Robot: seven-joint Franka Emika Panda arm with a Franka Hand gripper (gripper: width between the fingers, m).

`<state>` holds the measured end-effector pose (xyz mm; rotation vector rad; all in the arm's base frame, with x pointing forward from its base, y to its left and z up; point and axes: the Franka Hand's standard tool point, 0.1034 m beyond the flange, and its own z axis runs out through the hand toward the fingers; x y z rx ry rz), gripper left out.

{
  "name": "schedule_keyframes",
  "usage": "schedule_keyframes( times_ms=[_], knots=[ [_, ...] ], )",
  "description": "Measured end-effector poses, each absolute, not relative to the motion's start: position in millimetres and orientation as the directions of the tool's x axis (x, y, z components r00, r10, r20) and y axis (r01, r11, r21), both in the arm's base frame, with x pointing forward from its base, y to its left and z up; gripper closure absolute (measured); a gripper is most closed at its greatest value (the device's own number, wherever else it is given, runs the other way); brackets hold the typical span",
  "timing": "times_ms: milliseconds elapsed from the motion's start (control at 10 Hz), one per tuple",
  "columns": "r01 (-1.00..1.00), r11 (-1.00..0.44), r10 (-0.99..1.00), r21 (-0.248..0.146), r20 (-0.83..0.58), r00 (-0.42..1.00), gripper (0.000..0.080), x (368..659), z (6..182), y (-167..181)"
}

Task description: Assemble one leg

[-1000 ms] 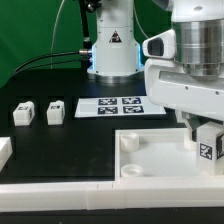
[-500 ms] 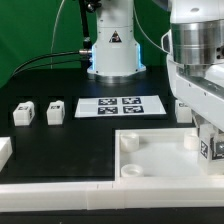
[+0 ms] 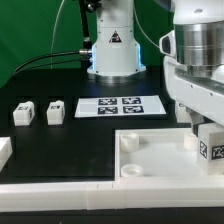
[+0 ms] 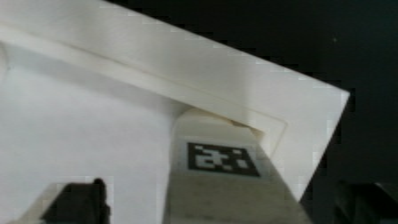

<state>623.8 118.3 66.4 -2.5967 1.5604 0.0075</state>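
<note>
My gripper (image 3: 207,130) is open around a small white leg (image 3: 211,148) with a black-and-white tag. The leg is upright at the near right corner of the large white panel (image 3: 150,160), on the exterior view's right. In the wrist view the leg (image 4: 221,165) stands between my two dark fingers (image 4: 75,203), and my gripper (image 4: 217,208) is over the panel's corner (image 4: 107,120). I cannot tell whether the leg's lower end touches the panel. Two more legs (image 3: 23,113) (image 3: 55,112) lie on the black table at the exterior view's left.
The marker board (image 3: 122,105) lies behind the panel. A white block (image 3: 4,151) sits at the left edge. A long white rail (image 3: 60,198) runs along the front. The robot base (image 3: 112,50) stands at the back.
My gripper and the leg shifted slightly right and down, then back a little, turning a bit above the panel's right corner. Nothing else moved.
</note>
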Motion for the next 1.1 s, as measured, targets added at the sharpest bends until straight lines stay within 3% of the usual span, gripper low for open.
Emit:
schedule_keyframes(
  times_ms=[400, 600, 900, 1100],
  knots=[
    [-0.537, -0.838, -0.540, -0.098, 0.005, 0.842, 0.0151, 625.5, 67.8, 120.4],
    [-0.260, -0.964, -0.263, -0.062, 0.043, 0.964, 0.0151, 627.9, 70.3, 121.0],
    [0.047, -0.998, 0.045, -0.034, 0.053, 0.998, 0.0151, 631.1, 71.3, 117.3],
    [0.137, -0.990, 0.135, -0.028, 0.057, 0.989, 0.0151, 631.4, 71.2, 115.8]
  ],
)
